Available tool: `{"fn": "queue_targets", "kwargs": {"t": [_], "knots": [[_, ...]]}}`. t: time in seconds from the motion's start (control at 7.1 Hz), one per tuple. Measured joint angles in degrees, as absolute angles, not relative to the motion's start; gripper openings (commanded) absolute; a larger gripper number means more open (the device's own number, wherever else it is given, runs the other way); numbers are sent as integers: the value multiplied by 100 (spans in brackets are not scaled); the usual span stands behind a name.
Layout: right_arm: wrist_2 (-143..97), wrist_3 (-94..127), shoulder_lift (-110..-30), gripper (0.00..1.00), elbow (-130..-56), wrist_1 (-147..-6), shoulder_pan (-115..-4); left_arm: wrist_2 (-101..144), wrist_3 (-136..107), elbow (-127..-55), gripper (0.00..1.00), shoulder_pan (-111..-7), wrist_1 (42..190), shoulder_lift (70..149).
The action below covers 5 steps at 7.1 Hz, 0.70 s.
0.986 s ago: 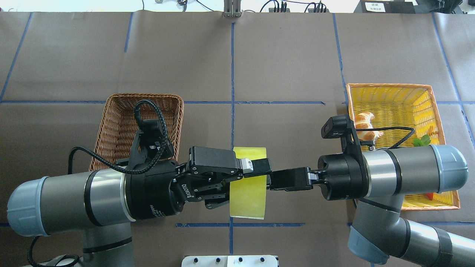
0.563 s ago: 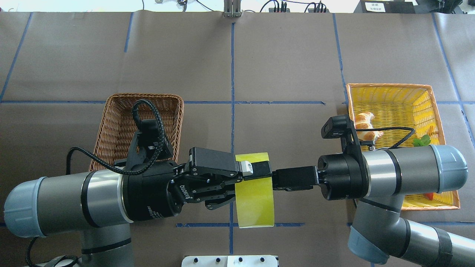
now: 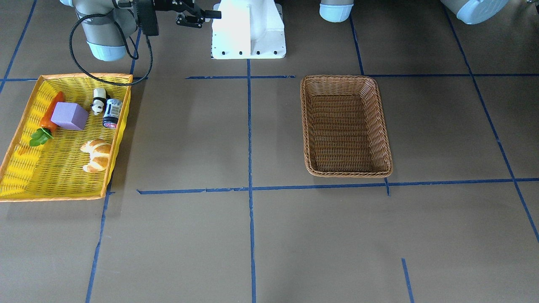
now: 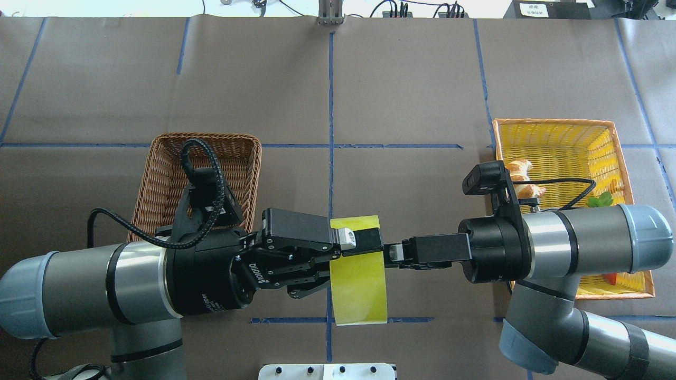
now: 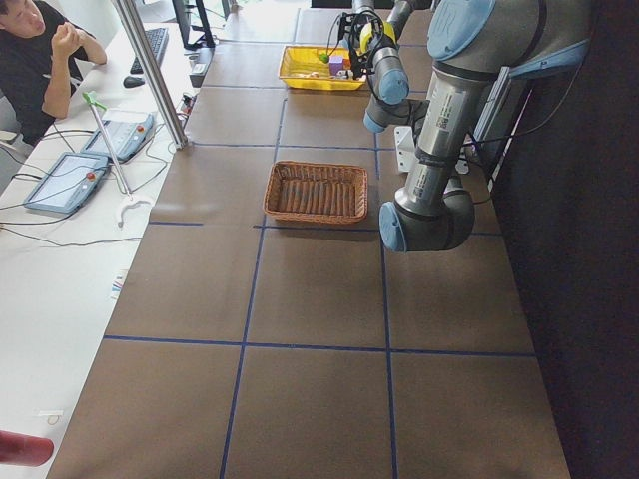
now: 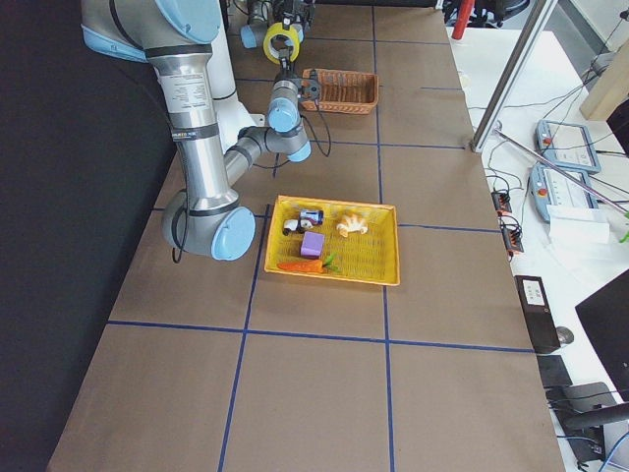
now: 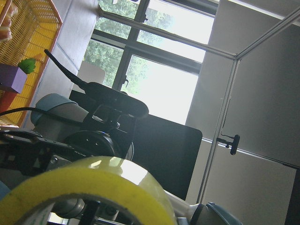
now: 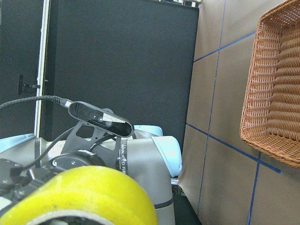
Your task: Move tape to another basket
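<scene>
The yellow-green tape (image 4: 359, 285) hangs in the air over the table's middle, its axis lying left to right. My left gripper (image 4: 346, 256) is shut on the roll's wall, with one finger over the top. My right gripper (image 4: 392, 254) sits just off the roll's right edge and looks open and empty. The tape fills the bottom of the left wrist view (image 7: 93, 185) and of the right wrist view (image 8: 89, 192). The brown wicker basket (image 4: 211, 138) lies empty behind my left wrist and also shows in the front-facing view (image 3: 345, 78).
The yellow basket with an orange rim (image 4: 554, 122) stands at the right, partly under my right arm. It holds a croissant (image 3: 97, 155), a purple block (image 3: 69, 116), a carrot (image 3: 50, 111), a panda figure and a small can. The white robot base (image 3: 248, 29) is at the near edge.
The tape first shifted right, then back left with my left gripper. My right gripper let go and drew back to the right, off the roll.
</scene>
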State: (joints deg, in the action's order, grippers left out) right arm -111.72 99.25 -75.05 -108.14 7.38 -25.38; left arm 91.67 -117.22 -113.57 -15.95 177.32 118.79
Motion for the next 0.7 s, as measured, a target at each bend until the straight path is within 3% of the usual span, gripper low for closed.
{"fn": "queue_targets", "kwargs": {"t": [0.7], "knots": [[-11443, 9946, -8094, 100, -11091, 559, -2974, 9158, -11703, -11432, 0, -2119, 17633, 11509]]}}
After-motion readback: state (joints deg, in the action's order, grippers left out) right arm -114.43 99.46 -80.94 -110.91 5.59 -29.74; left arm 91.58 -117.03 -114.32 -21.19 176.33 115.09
